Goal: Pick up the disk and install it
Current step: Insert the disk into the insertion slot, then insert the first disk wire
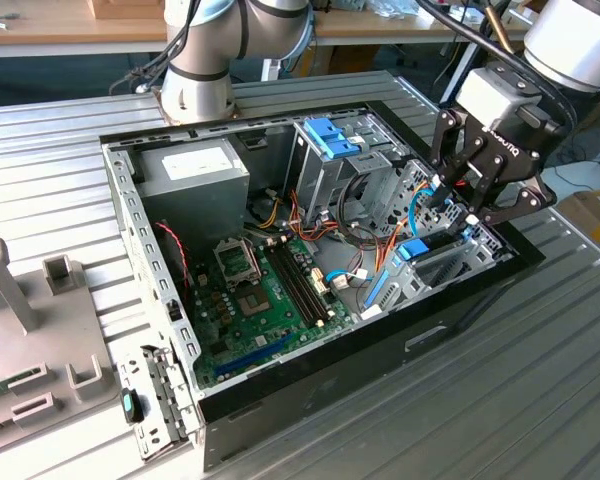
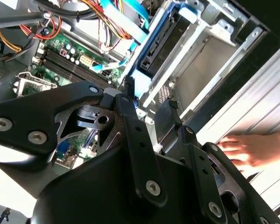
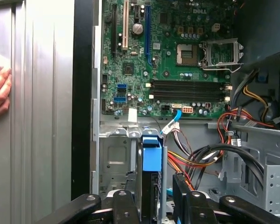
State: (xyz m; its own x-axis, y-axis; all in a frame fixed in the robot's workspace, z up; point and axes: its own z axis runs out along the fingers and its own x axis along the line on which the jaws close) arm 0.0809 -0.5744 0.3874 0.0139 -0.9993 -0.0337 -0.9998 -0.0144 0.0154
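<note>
The disk stands on edge in the drive bay at the case's corner on the exterior view's right, its light-blue rail end facing up. In the first wrist view the disk shows as a dark slab with a blue tab between the bay's metal walls. In the second wrist view the disk runs along the bay with its blue rail beside it. My gripper hovers just above that end. Its black fingers stand apart on either side of the disk, gripper open and not pressing on it.
The open computer case lies on a ribbed metal table. Inside are a green motherboard, a grey power supply, a tall cage with a blue clip and loose cables. A person's hand rests on the table beside the case.
</note>
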